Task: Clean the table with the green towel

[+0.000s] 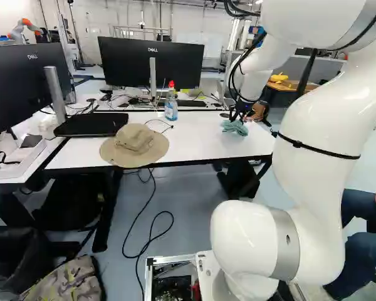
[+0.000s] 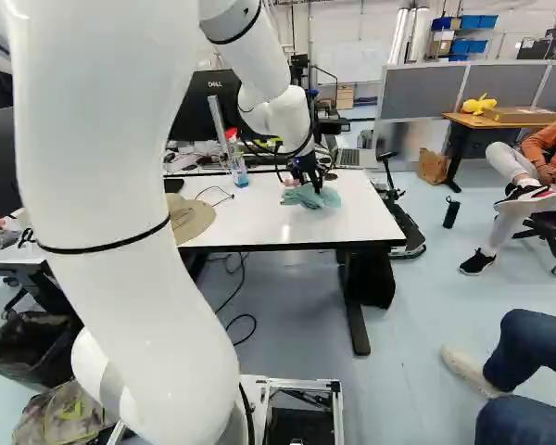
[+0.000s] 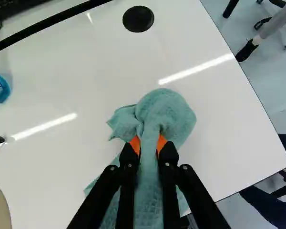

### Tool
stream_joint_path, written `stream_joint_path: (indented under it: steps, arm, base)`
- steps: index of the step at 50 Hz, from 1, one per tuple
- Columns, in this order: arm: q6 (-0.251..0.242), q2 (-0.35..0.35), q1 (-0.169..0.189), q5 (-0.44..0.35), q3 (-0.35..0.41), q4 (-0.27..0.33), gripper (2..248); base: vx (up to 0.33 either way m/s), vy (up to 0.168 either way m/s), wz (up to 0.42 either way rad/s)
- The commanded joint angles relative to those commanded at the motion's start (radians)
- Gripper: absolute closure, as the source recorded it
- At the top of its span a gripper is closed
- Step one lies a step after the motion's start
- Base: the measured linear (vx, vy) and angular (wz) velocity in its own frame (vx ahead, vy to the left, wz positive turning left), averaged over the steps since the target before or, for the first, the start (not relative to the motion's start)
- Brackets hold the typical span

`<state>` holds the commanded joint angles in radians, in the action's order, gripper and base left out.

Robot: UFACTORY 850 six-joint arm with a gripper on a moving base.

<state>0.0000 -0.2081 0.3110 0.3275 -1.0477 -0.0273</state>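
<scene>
Robot gripper [image 3: 148, 143] in front of me pinches a fold of green towel [image 3: 168, 107] btwn both orange pads [image 3: 135, 144]; the rest lies loose on the white table [image 3: 62, 95], prob. so it'll wipe when dragged. Hat [image 1: 135, 145] & blue bottle [image 1: 170, 108] sit apart, prob. leaving wiping rm.

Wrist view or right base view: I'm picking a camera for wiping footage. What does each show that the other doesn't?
Only the wrist view shows the orange pads of the fingers gripping the green towel from both sides. Only the right base view shows the yellow toy and brown paper bag. Both show that towel, the white table, the blue bottle and part of the hat.
</scene>
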Motion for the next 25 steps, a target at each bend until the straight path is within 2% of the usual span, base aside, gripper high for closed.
stream_joint_path:
  steps: [25]
  arm:
    - [0.0, -0.022, -0.084, 0.0, -0.026, 0.0, 193]
  base:
    - [0.0, 0.0, 0.0]
